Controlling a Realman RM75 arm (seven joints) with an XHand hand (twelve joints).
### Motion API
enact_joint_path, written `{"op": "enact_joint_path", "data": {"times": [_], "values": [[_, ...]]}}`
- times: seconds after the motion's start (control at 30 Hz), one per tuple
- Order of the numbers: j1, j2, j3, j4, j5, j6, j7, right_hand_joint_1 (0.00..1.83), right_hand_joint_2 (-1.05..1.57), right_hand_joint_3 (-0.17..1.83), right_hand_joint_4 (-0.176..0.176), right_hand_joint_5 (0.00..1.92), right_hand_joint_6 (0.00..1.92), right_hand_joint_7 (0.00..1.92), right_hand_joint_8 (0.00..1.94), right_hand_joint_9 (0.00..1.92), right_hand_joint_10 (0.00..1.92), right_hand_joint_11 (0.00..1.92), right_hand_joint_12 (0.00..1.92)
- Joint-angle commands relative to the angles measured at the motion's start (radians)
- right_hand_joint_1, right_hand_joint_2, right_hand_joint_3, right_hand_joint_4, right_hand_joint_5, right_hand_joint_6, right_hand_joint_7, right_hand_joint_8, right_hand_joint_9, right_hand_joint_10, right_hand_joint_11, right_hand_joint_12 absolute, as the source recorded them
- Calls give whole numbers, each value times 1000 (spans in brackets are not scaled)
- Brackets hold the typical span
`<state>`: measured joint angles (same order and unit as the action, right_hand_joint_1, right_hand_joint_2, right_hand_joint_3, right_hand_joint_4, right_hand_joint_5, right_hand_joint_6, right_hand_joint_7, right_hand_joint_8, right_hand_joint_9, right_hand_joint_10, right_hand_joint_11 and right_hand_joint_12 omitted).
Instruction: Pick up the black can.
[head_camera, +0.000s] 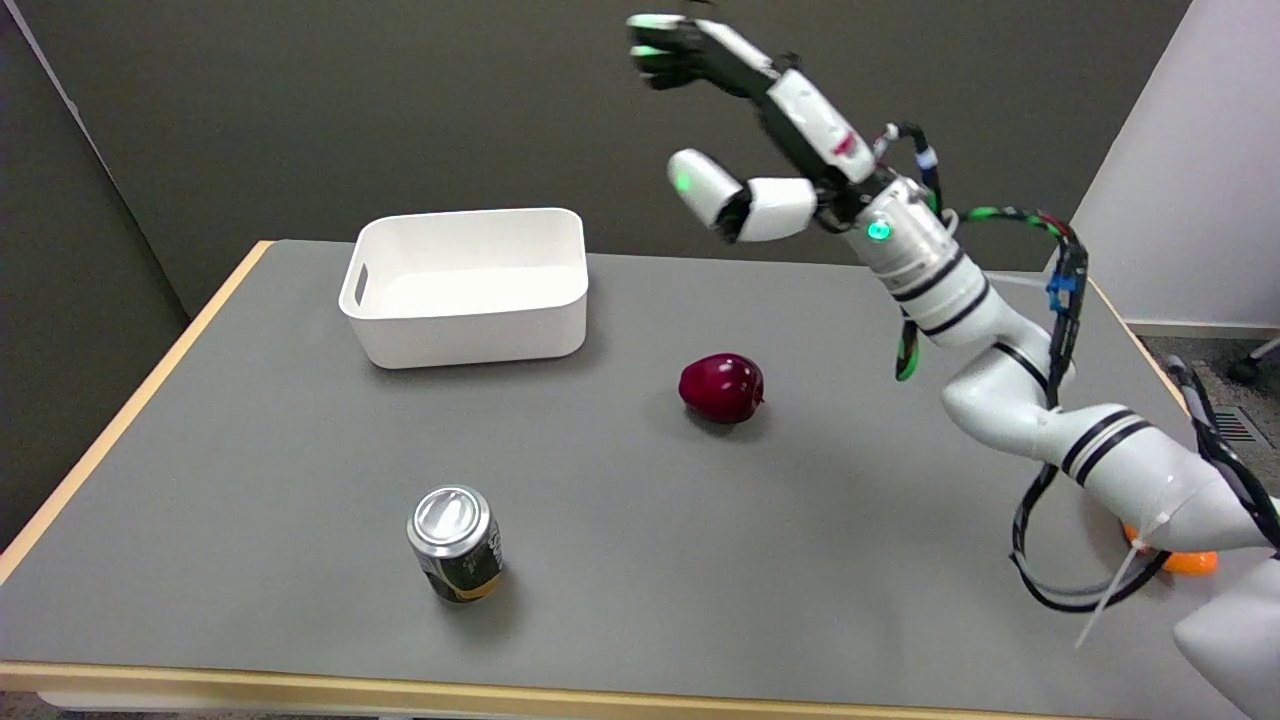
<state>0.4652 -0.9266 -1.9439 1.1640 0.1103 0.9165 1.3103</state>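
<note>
The black can (457, 543) stands upright near the table's front edge, left of centre, its silver top facing up. My right hand (745, 125) hangs high in the air at the upper middle of the head view, far above and to the right of the can. Its fingers are spread apart and hold nothing.
A white bin (468, 322) sits at the back left of the grey table (300, 450). A dark red apple (721, 387) lies near the middle. An orange object (1180, 560) shows partly behind my right arm at the right edge.
</note>
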Motion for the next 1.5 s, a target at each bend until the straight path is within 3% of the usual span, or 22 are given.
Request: {"op": "enact_joint_path", "data": {"times": [0.03,0.2,0.37,0.57,0.7,0.87,1.0,1.1,1.17,1.5], "values": [[31,5,-54,563,-574,-392,-1,644,687,1033,111,190,466,350,449,335,738,172,1167],[1,3,-108,644,-711,-447,-45,741,662,1009,121,199,451,356,420,332,736,174,1224],[-28,1,-210,638,-717,-449,-131,779,634,1022,129,168,422,319,392,311,699,179,1221],[-111,-1,-252,636,-771,-452,-193,698,612,1040,123,101,343,224,346,246,636,168,1131],[-176,-5,-267,648,-908,-473,-246,678,588,1015,115,79,304,192,295,218,589,128,1143],[-215,-7,-298,649,-1039,-499,-237,580,549,998,95,23,164,90,259,125,551,97,1024],[-232,1,-285,649,-1044,-488,-235,591,557,981,85,-1,132,58,222,104,494,49,1057],[-225,11,-288,646,-1044,-480,-217,567,570,1007,83,-1,84,42,193,62,536,76,941],[-222,13,-287,643,-1045,-472,-208,554,550,976,83,-1,58,28,207,77,483,41,1024],[-157,7,-312,634,-1103,-468,-129,559,553,972,79,-1,46,23,213,81,464,31,1026]]}}
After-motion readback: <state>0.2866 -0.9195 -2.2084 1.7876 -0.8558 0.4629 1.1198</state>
